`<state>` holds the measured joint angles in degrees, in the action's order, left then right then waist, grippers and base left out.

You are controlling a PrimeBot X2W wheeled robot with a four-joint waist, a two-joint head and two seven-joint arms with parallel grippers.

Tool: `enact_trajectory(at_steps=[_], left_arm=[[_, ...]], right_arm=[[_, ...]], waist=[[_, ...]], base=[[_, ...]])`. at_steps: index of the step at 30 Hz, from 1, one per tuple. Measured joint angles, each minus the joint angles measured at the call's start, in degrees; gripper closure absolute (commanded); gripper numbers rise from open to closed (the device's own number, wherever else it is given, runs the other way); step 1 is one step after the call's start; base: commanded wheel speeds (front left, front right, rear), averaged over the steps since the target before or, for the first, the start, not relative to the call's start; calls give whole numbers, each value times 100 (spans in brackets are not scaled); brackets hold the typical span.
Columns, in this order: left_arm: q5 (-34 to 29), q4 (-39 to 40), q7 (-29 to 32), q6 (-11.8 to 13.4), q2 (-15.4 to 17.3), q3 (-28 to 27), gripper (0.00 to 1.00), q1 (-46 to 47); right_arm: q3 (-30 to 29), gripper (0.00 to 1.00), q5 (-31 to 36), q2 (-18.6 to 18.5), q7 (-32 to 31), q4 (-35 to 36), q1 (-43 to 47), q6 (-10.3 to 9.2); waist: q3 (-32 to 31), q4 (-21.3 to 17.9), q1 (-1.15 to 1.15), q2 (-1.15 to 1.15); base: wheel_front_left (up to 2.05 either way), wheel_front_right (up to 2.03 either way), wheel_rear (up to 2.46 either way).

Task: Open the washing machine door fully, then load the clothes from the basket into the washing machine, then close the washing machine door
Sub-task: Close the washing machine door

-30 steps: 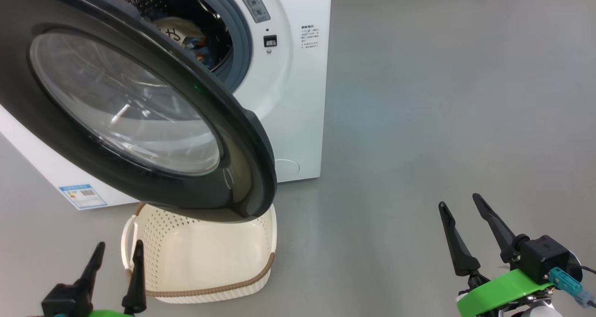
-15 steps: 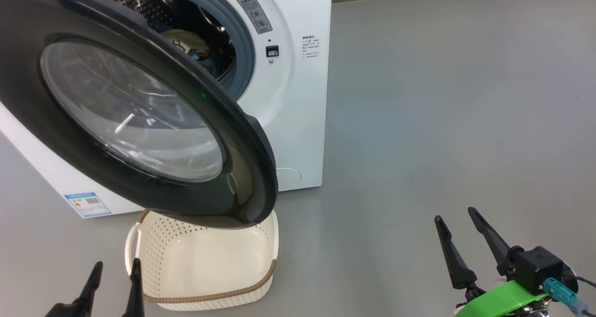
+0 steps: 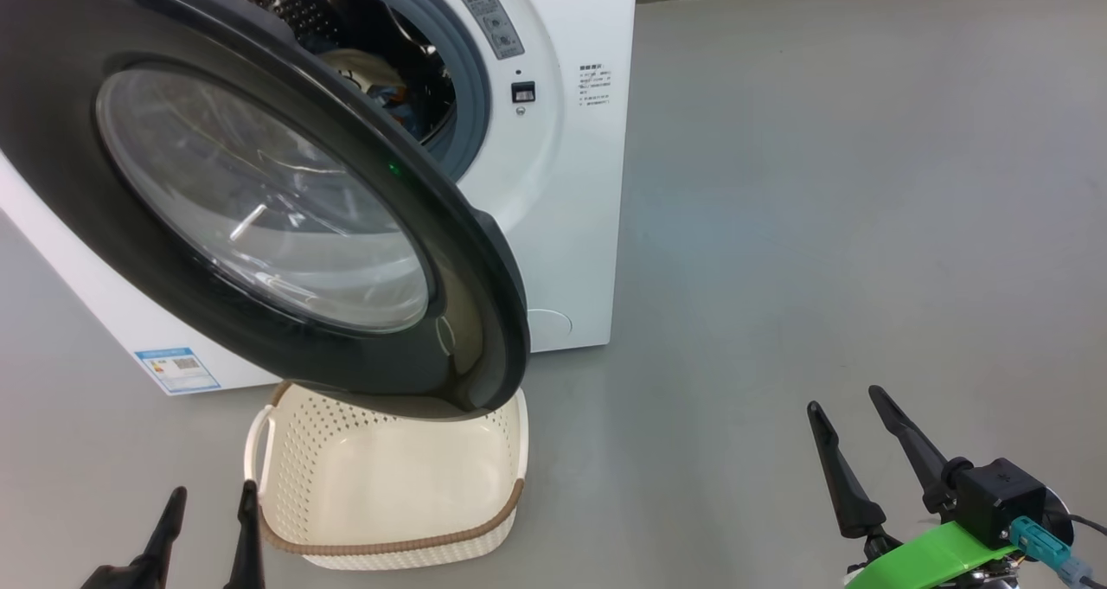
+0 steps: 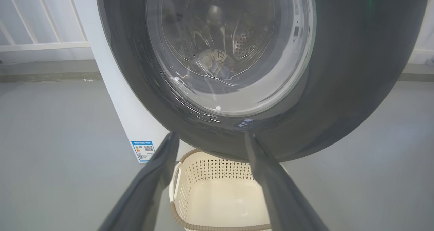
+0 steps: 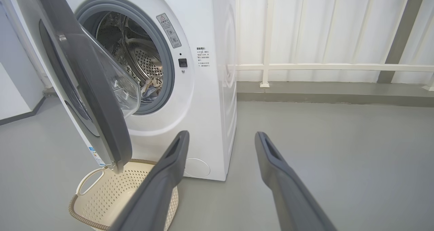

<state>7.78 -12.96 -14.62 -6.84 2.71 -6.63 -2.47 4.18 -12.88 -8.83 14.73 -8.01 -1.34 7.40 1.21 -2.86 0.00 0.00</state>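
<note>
The left gripper [image 3: 213, 490] is seen at the lower left of the head view. Its two dark fingers are parted and nothing is held between them. They are pointed up that view, just beside the near left corner of the basket [image 3: 389, 544].

The right gripper [image 3: 846, 400] is likewise spread and unloaded. It is held over the bare grey floor [image 3: 822, 226], well apart from the basket, with its fingers tilted up and slightly leftward from a green bracket [image 3: 930, 554].

The basket is set on the floor just in front of the washing machine [image 3: 575, 226], and its plain cream bottom is exposed. The washing machine door [image 3: 259, 200] is swung out from the left of the opening, and its lower black rim is seen across the basket's far part.

Inside the steel drum [image 5: 142, 59] the clothes [image 3: 374, 77] are heaped, pale cloth over blue. In the left wrist view they are glimpsed through the door's glass.
</note>
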Motion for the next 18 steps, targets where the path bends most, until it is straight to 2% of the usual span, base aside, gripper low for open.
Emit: enact_trajectory(at_steps=[14,15,16,17,18], left_arm=[[-43,22,0,-26,-29,-100,0,1],[-43,22,0,-34,-34,-103,0,1],[-44,23,0,-49,-36,-104,0,1],[-44,23,0,-49,-37,-105,0,1],[-43,23,0,-49,-37,-107,0,1]], right_arm=[[42,0,0,-12,0,-1,-1,0],[46,18,0,-15,0,-2,-1,0],[49,64,0,-15,0,-2,-1,0],[55,100,0,-19,0,-2,-1,0],[63,100,-1,-21,0,-2,-1,0]], waist=[[11,5,0,0],[17,5,0,0],[25,5,0,0],[34,5,0,0],[41,5,0,0]], base=[[0,0,0],[0,0,0],[0,0,0],[0,0,0],[0,0,0]])
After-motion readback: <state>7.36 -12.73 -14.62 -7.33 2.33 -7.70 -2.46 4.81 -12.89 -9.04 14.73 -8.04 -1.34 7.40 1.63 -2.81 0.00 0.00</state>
